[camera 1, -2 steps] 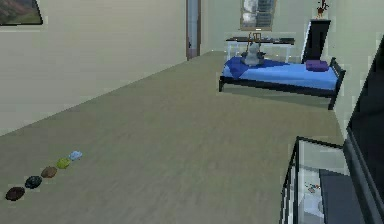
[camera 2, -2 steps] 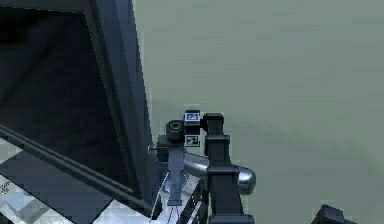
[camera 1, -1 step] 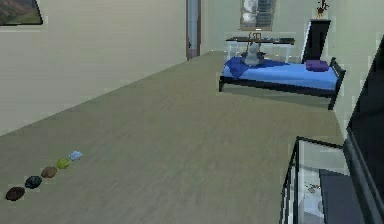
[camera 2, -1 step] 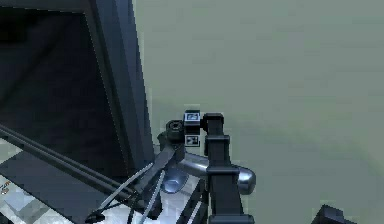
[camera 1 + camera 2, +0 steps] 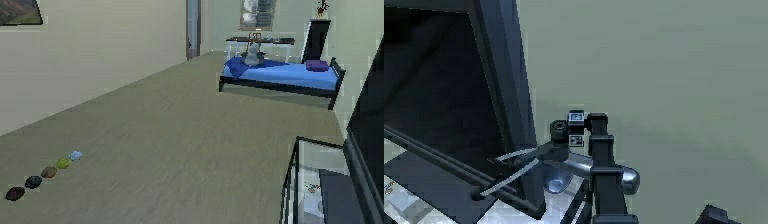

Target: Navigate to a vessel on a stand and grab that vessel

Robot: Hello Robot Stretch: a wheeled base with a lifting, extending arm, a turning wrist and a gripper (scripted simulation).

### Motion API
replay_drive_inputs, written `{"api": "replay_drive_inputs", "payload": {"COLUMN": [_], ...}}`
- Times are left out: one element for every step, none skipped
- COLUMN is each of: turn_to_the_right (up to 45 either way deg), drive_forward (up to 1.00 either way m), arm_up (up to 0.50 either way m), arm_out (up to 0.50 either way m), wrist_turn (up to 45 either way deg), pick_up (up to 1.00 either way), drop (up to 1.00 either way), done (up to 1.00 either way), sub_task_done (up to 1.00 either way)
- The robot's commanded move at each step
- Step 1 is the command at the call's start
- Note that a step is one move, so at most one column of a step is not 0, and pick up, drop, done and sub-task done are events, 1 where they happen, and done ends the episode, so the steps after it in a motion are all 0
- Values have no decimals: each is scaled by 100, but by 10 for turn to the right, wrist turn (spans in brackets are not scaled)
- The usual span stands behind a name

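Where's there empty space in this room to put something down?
The biggest bare patch is the floor between the row of small coloured things and the bed. The bed's blue middle is free too. It is crowded on the glass stand, where the gripper is near a dark post and a grey round thing.

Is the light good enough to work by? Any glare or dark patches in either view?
Forward view: soft, even light across the floor and the blue bed, no glare. Arm side view: the wall is evenly lit, the dark panel at left is deep in shade behind the gripper, and pale reflections streak the stand top.
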Motion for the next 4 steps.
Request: {"api": "replay_drive_inputs", "payload": {"turn_to_the_right": [0,0,0,0], "drive_forward": [0,0,0,0], "arm_up": [0,0,-30,0], "arm_out": [0,0,0,0], "wrist_turn": [450,210,0,0], "pick_up": [0,0,0,100], "drop": [0,0,0,0], "done": [0,0,0,0], "sub_task_done": [0,0,0,0]}}
